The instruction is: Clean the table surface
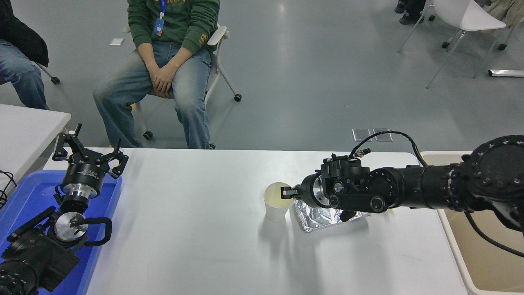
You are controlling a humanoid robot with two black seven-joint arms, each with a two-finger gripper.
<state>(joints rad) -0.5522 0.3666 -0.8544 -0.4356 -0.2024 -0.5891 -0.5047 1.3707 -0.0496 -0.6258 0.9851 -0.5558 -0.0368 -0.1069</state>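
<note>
Centre-right of frame, on the wide plain white tabletop (pixel 196 229): a small white paper cup (pixel 277 201), upright, w/ a crumpled silver foil tray (pixel 323 216) just beside it on the right. Right gripper (pixel 287 191) comes in from the right edge, arm horizontal, fingertips at the cup's right rim. Fingers look narrow, prob pinching the rim wall, but contact is too small to confirm, so can't tell if it's actually gripping. Left gripper (pixel 88 155) parked at lower left over a blue plastic tray (pixel 24 196), fingers spread wide, holding nothing. Handling, my read: cup is light, thin-walled, crushes easily and tips if pulled sideways; rim pinch is ok but keep force low and lift straight up. Foil tray is light, soft, dents under any squeeze, slides on the smooth top; take it by an edge lip. Tabletop itself is stiff, smooth, matte, nothing to grab, just clear it. Beige bin (pixel 483 246) at lower right is the likely drop spot, cut off by the frame edge. Hidden: most of the foil tray sits under the right wrist, contents unknown; cup interior looks pale, can't tell if it holds liquid. Person (pixel 168 61) seated at the far side, upper left, hands in lap.
</note>
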